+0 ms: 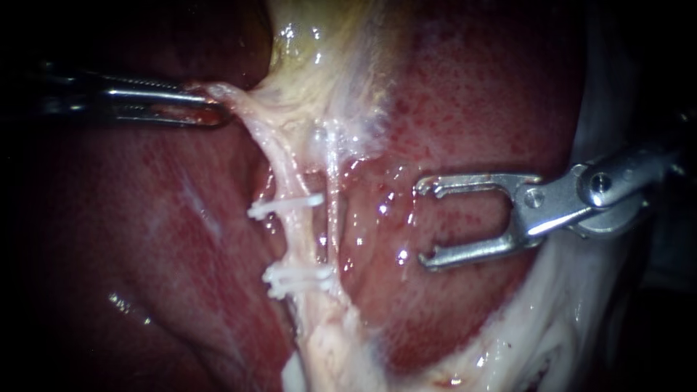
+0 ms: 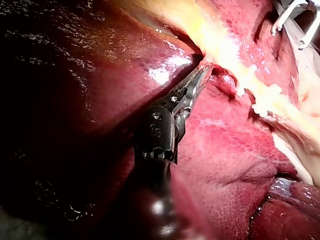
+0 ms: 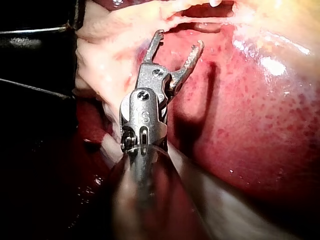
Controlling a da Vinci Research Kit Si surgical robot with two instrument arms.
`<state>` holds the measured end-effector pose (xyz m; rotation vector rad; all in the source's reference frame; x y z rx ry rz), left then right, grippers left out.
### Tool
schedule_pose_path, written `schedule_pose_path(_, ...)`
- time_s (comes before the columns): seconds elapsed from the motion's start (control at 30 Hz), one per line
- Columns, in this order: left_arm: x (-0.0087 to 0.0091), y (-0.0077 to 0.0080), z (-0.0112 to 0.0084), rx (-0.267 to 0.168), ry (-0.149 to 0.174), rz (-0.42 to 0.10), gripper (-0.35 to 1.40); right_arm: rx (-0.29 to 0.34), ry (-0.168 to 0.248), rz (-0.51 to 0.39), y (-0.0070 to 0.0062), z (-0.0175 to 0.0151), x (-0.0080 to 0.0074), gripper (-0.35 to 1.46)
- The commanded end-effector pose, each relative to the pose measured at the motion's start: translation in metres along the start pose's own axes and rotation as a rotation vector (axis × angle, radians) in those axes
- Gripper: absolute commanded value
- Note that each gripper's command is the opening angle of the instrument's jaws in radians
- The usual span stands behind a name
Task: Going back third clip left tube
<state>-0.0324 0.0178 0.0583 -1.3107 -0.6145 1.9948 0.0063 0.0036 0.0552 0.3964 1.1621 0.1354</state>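
Your right instrument's silver forked end effector [image 1: 423, 223] stands apart and empty, clear of the pale left tube [image 1: 290, 239] ahead of it. White plastic clips [image 1: 287, 205] already sit on that tube, so only withdrawal seems to remain. Your left instrument's dark slender end effector [image 1: 218, 109] is clamped on pale tissue [image 1: 236, 96].

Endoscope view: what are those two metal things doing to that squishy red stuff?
Two surgical instruments are working on a pig's liver. My left instrument has its end effector shut on pale tissue at the upper end of a tube. White clips sit across that tube. My right instrument hovers beside the tube, over the liver. Its end effector is open and empty and does not touch the tube.
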Motion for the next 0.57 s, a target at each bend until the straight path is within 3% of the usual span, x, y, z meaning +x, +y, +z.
schedule_pose_path(0.03,-0.0002,-0.0002,0.0003,0.000,-0.004,0.000,-0.35,0.000,0.000,0.000,0.0000,0.0000,0.0000,0.50)
schedule_pose_path(0.2,-0.0008,-0.0008,0.0012,-0.004,-0.014,-0.008,-0.35,0.001,0.000,0.001,0.0001,-0.0002,0.0001,0.50)
schedule_pose_path(0.57,-0.0007,-0.0008,0.0011,-0.004,-0.017,-0.008,-0.35,0.001,0.001,0.002,0.0001,-0.0003,0.0002,0.50)
